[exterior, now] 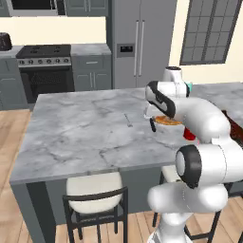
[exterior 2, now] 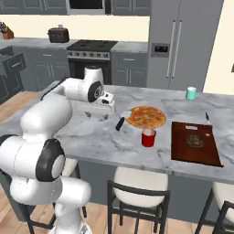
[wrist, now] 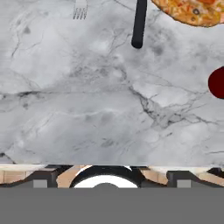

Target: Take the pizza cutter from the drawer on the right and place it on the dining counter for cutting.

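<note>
The pizza cutter [exterior 2: 121, 121] lies flat on the dining counter [exterior 2: 98, 142], its black handle [wrist: 139, 24] pointing away from the pizza [exterior 2: 146, 117] and its pale wheel at the pizza's left edge. My gripper [exterior 2: 102, 117] hangs open high above the marble, a little left of the cutter, with nothing between its fingers. In the hand view the gripper [wrist: 111, 181] looks along bare marble [wrist: 87, 109], with the handle well ahead of the fingertips. In the left base view the handle [exterior: 153, 125] shows just below my hand. A dark grey drawer [exterior 2: 13, 63] stands open at the far left.
A fork [wrist: 79, 8] lies on the marble left of the cutter. A red cup [exterior 2: 148, 137] stands in front of the pizza, a dark brown board [exterior 2: 195, 143] to its right, and a teal cup [exterior 2: 191, 93] behind. Stools [exterior 2: 140, 182] stand along the near edge.
</note>
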